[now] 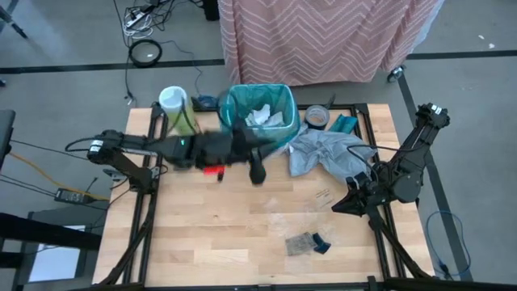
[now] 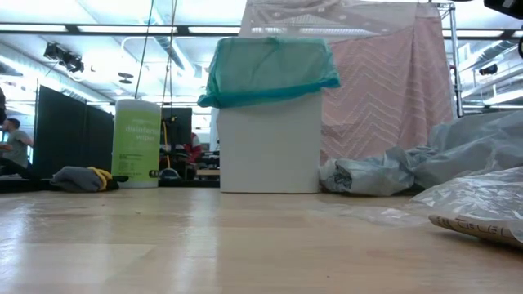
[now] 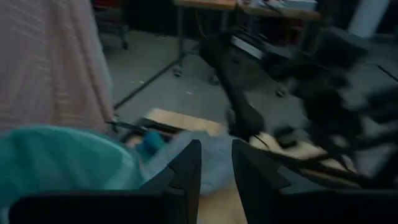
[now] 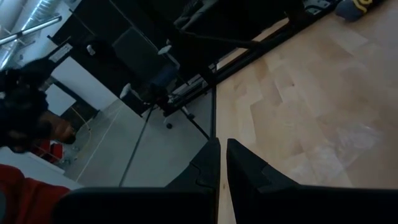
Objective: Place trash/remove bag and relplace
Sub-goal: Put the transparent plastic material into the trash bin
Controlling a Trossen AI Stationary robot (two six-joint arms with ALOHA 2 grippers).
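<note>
Left tool (image 1: 257, 172) hangs over the bench (image 1: 242, 234) just in front of the white bin (image 2: 270, 139), its fingers (image 3: 186, 171) parted by a narrow gap with nothing between them. Past those fingers, the wrist camera catches the teal-green bag (image 3: 62, 162) and the pale grey plastic bag (image 3: 211, 158) beyond it.

The bag (image 1: 257, 109) is fitted in the bin, its edge folded down over the rim, and from the low view it drapes over the top of the white walls like a cap (image 2: 270, 69). White paper trash (image 1: 262, 117) is sitting inside the liner.

Out to the side of the bin, the green tub of wipes (image 1: 178, 109) stands upright near the back edge. On the other side there is a roll of tape (image 1: 316, 117), then the crumpled pale grey bag (image 1: 323, 152) spread across the bench, touching the bin's corner.

More trash down at the front: a clear packet with dark blue scraps (image 1: 309, 242) lying flat on the wood, well apart from the bin, and a clear plastic bag with brown printing (image 1: 321, 194) between it and the grey bag.

Right tool (image 1: 336, 208) hangs well above the bench at the grey bag's near edge, its fingers (image 4: 208, 165) pressed together and empty, pointing across bare wood.

Behind the bench, a pink patterned cloth (image 1: 323, 36) hangs.
</note>
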